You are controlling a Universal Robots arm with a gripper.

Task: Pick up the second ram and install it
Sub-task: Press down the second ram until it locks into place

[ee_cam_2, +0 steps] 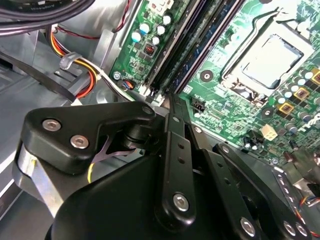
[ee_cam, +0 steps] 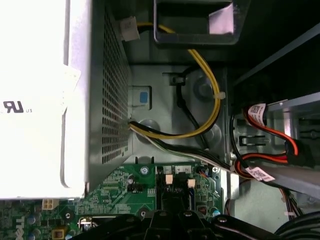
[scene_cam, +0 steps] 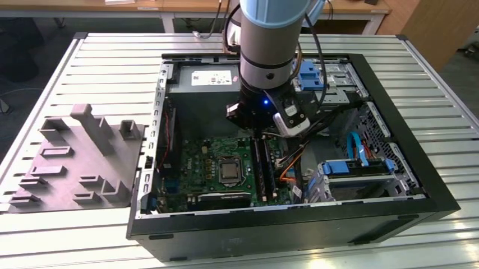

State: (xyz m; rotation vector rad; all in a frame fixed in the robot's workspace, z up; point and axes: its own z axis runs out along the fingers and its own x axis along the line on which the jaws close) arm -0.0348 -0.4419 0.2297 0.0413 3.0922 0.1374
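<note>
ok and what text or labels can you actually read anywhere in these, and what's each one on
No text here can be quoted with confidence.
Power supply label, exterior view: print too small to read.
Washed-out white sticker, first wrist view: overexposed and cut off, not readable.
Cable tags, first wrist view: print too small.
Motherboard markings, second wrist view: too small and blurred.
</note>
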